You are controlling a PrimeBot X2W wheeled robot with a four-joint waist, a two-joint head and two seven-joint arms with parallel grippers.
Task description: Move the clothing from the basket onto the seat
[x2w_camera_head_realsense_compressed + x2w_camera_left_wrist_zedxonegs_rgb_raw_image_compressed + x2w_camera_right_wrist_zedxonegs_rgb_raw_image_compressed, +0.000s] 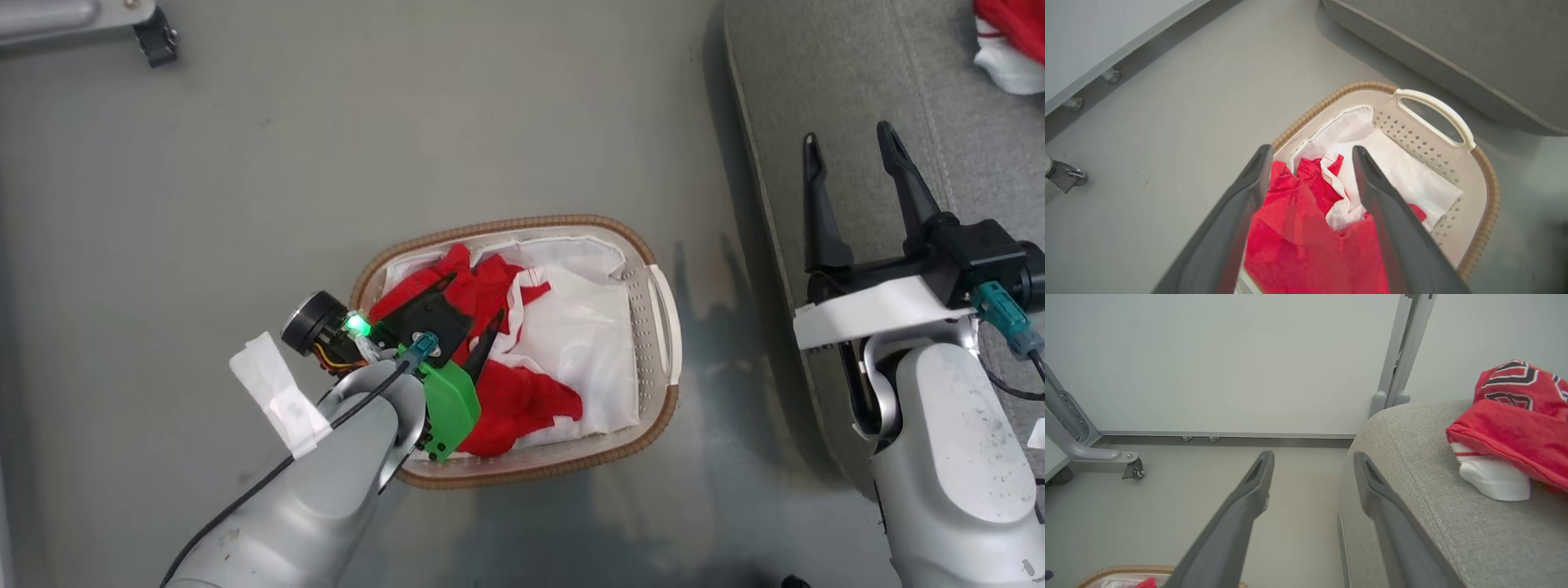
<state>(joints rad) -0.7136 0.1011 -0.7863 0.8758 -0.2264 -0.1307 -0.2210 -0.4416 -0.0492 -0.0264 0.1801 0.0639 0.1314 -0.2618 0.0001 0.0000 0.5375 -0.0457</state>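
— Where is the clothing (522, 404) lying?
— In the basket (653, 261); one piece (1008, 24) is lying on the seat (816, 65).
— The grippers?
— The left gripper (476, 294) is hanging over the basket and the right gripper (847, 135) by the seat, both holding their fingers apart.

The light is bright and soft. My left fingers (1224, 237) look blurry up close. The floor (702, 327) has dim shadows.

Arms are smooth silver-grey shells. The right forearm (951, 474), lower right, is speckled with dark scuffs. Left gripper (476, 296) and right gripper (847, 133) both have long matte-black fingers (823, 220). Left one's got a bright green bracket (447, 408), glowing green light (356, 325), teal plug (420, 347) and a white tape strip (277, 396).
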